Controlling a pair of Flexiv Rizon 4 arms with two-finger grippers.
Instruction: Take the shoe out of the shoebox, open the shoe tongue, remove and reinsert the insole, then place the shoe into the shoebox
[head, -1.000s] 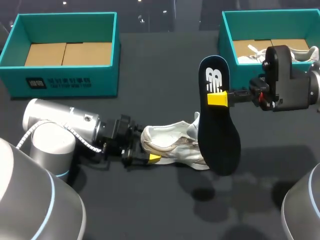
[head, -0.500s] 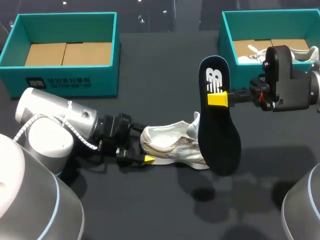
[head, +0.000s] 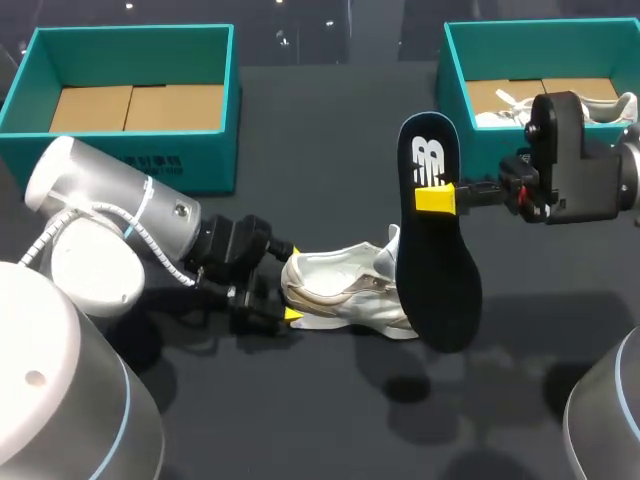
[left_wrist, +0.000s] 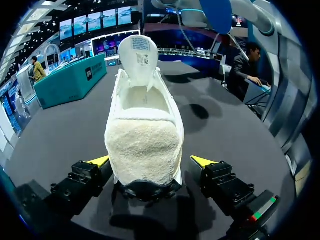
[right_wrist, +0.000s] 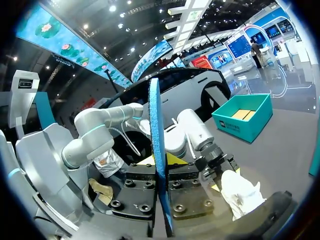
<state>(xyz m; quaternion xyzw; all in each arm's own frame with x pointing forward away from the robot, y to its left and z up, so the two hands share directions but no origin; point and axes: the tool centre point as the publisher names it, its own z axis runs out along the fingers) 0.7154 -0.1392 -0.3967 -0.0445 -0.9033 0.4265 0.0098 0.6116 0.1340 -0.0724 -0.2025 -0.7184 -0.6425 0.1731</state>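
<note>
A white shoe (head: 345, 295) lies on the dark table with its tongue lifted; in the left wrist view its fleecy heel (left_wrist: 145, 145) faces me. My left gripper (head: 285, 288) (left_wrist: 150, 162) is open, one yellow tip on each side of the heel, with a small gap on one side. Higher up and to the right, my right gripper (head: 437, 197) (right_wrist: 160, 167) is shut on the dark blue insole (head: 440, 280), which hangs upright over the shoe's front. The right wrist view shows the insole (right_wrist: 155, 115) edge-on, with the shoe (right_wrist: 240, 192) below.
A teal shoebox (head: 125, 38) with a cardboard floor stands at the back left. A second teal shoebox (head: 450, 70) at the back right holds another white shoe (head: 500, 110). My right arm's wrist hangs in front of that box.
My left gripper opened a little wider and slid back slightly along the heel, while the left arm's elbow swung up and back. The right arm and the insole stayed still.
</note>
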